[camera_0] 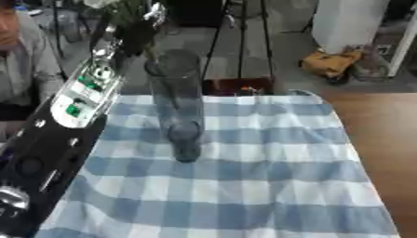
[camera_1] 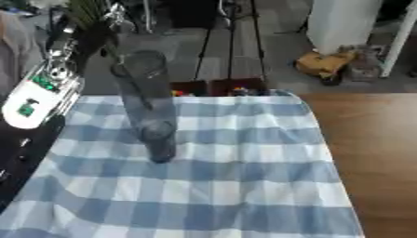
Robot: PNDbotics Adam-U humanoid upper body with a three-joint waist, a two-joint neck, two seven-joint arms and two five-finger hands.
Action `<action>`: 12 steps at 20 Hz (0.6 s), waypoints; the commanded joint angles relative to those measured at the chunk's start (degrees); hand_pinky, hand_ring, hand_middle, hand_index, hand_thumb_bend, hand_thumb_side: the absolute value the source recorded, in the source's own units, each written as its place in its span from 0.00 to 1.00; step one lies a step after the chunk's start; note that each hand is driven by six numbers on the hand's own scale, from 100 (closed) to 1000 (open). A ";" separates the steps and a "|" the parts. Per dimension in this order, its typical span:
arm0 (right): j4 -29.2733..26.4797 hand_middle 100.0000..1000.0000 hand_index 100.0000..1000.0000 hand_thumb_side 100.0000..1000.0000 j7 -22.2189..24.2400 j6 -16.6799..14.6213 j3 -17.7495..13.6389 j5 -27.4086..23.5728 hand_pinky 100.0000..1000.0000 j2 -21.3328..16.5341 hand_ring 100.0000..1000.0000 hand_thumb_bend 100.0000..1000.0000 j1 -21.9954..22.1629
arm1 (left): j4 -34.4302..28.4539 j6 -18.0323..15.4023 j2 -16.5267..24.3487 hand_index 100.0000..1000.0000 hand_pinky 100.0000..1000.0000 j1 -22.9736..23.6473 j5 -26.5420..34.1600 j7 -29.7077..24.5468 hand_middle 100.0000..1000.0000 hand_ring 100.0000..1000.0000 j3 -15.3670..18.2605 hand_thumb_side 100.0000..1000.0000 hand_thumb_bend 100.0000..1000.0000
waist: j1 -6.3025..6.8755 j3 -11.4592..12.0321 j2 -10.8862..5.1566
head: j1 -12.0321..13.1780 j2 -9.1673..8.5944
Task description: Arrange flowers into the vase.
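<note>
I see a tall clear glass vase [camera_0: 181,104] standing upright on the blue-and-white checked cloth [camera_0: 244,186], a little toward ten o'clock of the cloth's middle. My left arm [camera_0: 65,125] comes in from eight o'clock and runs up past the vase. My left hand [camera_0: 134,30] sits at about eleven o'clock, above and just left of the vase's rim, curled round a bunch of green stems [camera_1: 85,11]. The blooms are cut off at the top edge. The wooden table [camera_0: 383,139] shows bare at three o'clock. I cannot find my right hand in either view.
</note>
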 commanded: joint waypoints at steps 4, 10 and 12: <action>-1.16 0.74 0.77 1.00 -0.12 0.14 -0.49 0.57 0.64 -0.90 0.76 0.00 -0.59 | -1.69 0.06 1.88 0.16 0.00 -1.07 -1.27 -0.66 0.27 0.25 0.38 0.44 0.00 | -0.22 0.17 -1.41 | -0.23 -0.39; -1.11 0.74 0.77 1.00 -0.01 0.10 -0.45 0.54 0.64 -0.94 0.76 0.00 -0.63 | -2.43 -0.19 2.15 0.16 0.00 -1.10 -2.08 -0.56 0.28 0.30 0.49 0.43 0.00 | -0.21 0.25 -1.33 | -0.27 -0.45; -1.13 0.74 0.77 1.00 0.03 0.10 -0.39 0.49 0.64 -0.94 0.76 0.00 -0.68 | -2.61 -0.38 2.31 0.16 0.02 -1.10 -2.60 -0.56 0.29 0.32 0.41 0.42 0.00 | -0.18 0.28 -1.32 | -0.32 -0.49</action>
